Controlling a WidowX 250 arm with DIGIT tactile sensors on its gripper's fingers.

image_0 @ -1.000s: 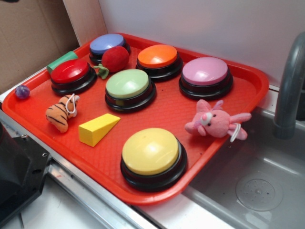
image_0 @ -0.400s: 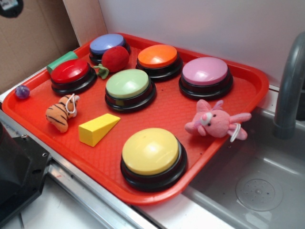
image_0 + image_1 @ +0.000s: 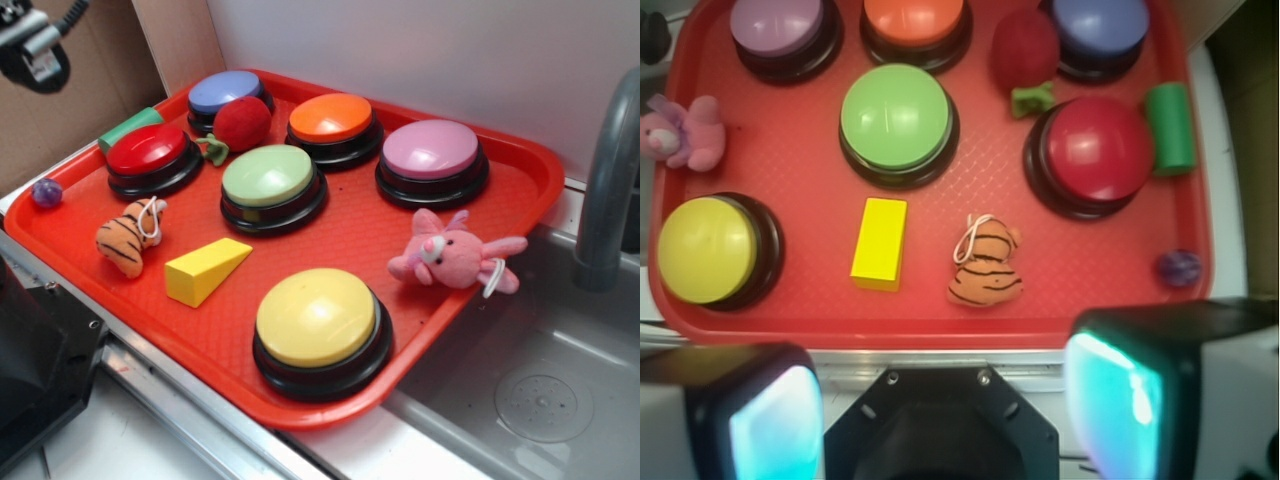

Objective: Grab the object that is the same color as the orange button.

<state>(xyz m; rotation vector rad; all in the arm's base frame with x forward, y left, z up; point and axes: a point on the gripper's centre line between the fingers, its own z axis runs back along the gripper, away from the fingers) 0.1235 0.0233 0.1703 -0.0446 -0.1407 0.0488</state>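
The red tray (image 3: 520,190) carries six buttons, one orange button (image 3: 331,118), one tiger (image 3: 130,237) near its front-left edge; gripper (image 3: 945,400) fingers apart.

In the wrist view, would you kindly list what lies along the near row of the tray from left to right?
Yellow button → yellow wedge block → orange plush tiger → small purple ball.

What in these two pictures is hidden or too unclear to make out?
- Gripper: in the wrist view only the blurred fingers show at the bottom edge; the exterior view cuts it off at the top left corner.
- Blue button: partly behind the red plush ball in the exterior view.
- Green cylinder: partly behind the red button in the exterior view.
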